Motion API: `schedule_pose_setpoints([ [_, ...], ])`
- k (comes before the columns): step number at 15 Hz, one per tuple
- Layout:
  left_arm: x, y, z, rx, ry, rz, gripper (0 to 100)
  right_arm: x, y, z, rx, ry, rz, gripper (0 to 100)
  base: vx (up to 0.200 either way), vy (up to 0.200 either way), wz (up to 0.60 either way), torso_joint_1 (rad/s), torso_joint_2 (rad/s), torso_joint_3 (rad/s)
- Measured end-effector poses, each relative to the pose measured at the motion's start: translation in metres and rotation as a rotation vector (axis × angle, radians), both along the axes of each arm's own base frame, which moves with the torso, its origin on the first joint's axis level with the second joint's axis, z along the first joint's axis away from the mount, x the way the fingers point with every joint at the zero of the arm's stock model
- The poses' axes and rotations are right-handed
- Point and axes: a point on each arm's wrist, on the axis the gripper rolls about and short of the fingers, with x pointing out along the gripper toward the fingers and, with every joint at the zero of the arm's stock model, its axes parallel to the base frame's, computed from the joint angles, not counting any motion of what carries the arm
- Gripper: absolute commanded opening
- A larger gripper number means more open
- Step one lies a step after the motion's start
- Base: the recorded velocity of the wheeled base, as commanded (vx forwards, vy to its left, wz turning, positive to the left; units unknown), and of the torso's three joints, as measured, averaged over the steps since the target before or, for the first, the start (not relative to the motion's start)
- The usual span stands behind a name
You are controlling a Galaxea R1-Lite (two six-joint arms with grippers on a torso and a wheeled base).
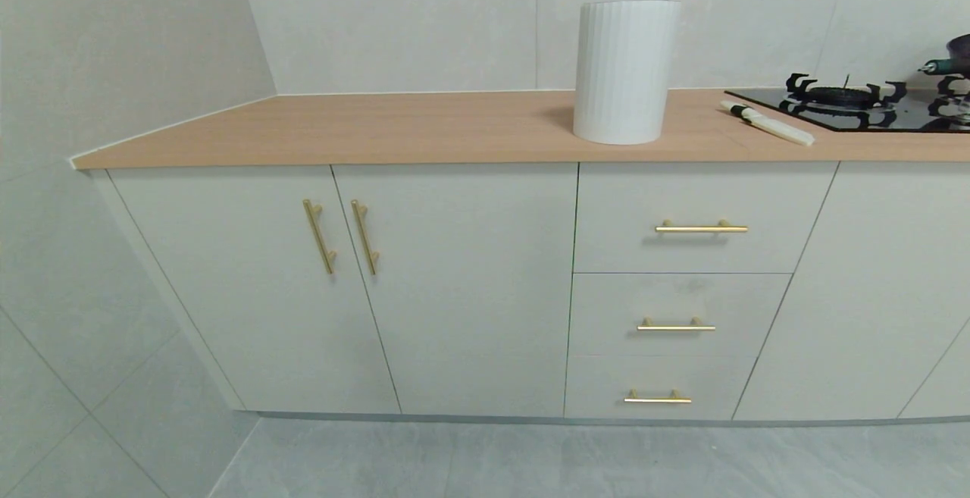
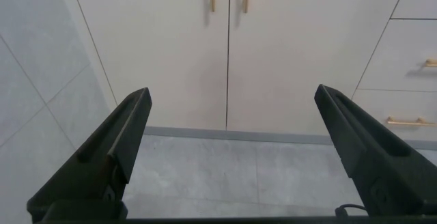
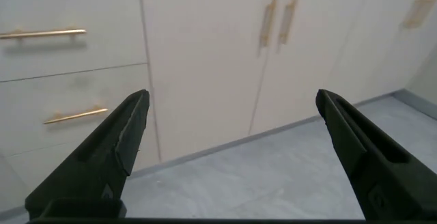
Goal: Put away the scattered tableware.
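A white ribbed cylindrical holder (image 1: 624,71) stands upright on the wooden countertop (image 1: 394,126). To its right a white utensil with a dark band (image 1: 767,123) lies flat beside the hob. My left gripper (image 2: 232,101) is open, low in front of the double cabinet doors (image 2: 229,46), with floor between its fingers. My right gripper (image 3: 232,101) is open too, low before the drawers (image 3: 68,67) and cabinet doors, nothing held.
A black gas hob (image 1: 864,108) with pan supports sits at the counter's right end. Below are two doors with gold handles (image 1: 341,234) and three drawers with gold handles (image 1: 701,228). A tiled wall closes the left side; grey floor (image 1: 530,460) lies in front.
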Motion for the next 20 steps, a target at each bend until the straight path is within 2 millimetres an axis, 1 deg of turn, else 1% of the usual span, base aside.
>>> schedule_pose_setpoints([
  [1, 0.0, 0.0, 0.0, 0.001, 0.0, 0.0, 100, -0.007, 0.001, -0.008, -0.003, -0.031, 0.005, 100, 0.0, 0.0, 0.0, 0.0, 0.0, 0.0],
  [3, 0.0, 0.0, 0.0, 0.0, 0.0, 0.0, 100, -0.007, 0.005, -0.024, 0.011, -0.079, 0.118, 100, 0.0, 0.0, 0.0, 0.0, 0.0, 0.0],
  [5, 0.0, 0.0, 0.0, 0.0, 0.0, 0.0, 100, 0.003, 0.009, -0.044, 0.012, -0.1, 0.304, 100, 0.0, 0.0, 0.0, 0.0, 0.0, 0.0],
  [7, 0.0, 0.0, 0.0, 0.0, 0.0, 0.0, 100, 0.014, 0.013, -0.064, 0.001, -0.097, 0.447, 100, 0.0, 0.0, 0.0, 0.0, 0.0, 0.0],
  [8, 0.0, 0.0, 0.0, 0.0, 0.0, 0.0, 100, 0.018, 0.014, -0.074, 0.014, -0.078, 0.495, 100, 0.0, 0.0, 0.0, 0.0, 0.0, 0.0],
  [10, 0.0, 0.0, 0.0, 0.0, 0.0, 0.0, 100, 0.02, 0.015, -0.086, 0.061, -0.023, 0.538, 100, 0.0, 0.0, 0.0, 0.0, 0.0, 0.0],
  [12, 0.0, 0.0, 0.0, 0.0, 0.0, 0.0, 100, 0.021, 0.015, -0.094, 0.084, 0.044, 0.556, 100, 0.0, 0.0, 0.0, 0.0, 0.0, 0.0],
  [20, 0.0, 0.0, 0.0, 0.001, 0.0, 0.0, 100, 0.021, 0.015, -0.096, 0.13, 0.047, 0.554, 100, 0.0, 0.0, 0.0, 0.0, 0.0, 0.0],
])
